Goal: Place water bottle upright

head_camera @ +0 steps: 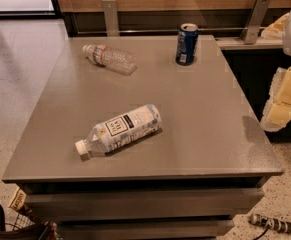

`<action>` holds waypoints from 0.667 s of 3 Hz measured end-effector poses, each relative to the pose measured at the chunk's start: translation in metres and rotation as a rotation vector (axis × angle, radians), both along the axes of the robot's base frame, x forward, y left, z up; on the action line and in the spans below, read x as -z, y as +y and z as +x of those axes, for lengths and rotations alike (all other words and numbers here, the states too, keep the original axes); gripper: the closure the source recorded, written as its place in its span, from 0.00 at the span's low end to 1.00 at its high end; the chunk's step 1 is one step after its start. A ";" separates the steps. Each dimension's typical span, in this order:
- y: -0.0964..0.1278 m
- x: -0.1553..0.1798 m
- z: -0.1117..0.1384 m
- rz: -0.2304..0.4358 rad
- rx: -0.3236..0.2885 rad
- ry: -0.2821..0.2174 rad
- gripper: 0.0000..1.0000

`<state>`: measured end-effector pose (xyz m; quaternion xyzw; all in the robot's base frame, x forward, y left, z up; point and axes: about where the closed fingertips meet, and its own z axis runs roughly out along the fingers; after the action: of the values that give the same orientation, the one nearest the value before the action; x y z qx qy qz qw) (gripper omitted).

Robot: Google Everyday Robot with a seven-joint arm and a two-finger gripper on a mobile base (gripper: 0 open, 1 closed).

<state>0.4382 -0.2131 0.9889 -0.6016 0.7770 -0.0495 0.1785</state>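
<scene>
The water bottle [110,57], small, clear and ribbed with a white cap and a red-and-white label band near the neck, lies on its side at the far left of the grey table [200,114], cap pointing left. My gripper [279,113] hangs at the right edge of the view, beyond the table's right side, on the pale arm. It is far from the bottle and holds nothing that I can see.
A larger bottle [120,129] with a white-and-dark label lies on its side near the table's front. A blue can [186,44] stands upright at the back right. A wire basket [15,224] is at the bottom left; a striped object [275,225] lies on the floor.
</scene>
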 end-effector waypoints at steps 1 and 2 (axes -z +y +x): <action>0.000 0.000 0.000 0.000 0.000 0.000 0.00; 0.012 -0.009 0.021 0.028 -0.017 -0.042 0.00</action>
<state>0.4595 -0.2016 0.9976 -0.6044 0.7686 -0.0497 0.2037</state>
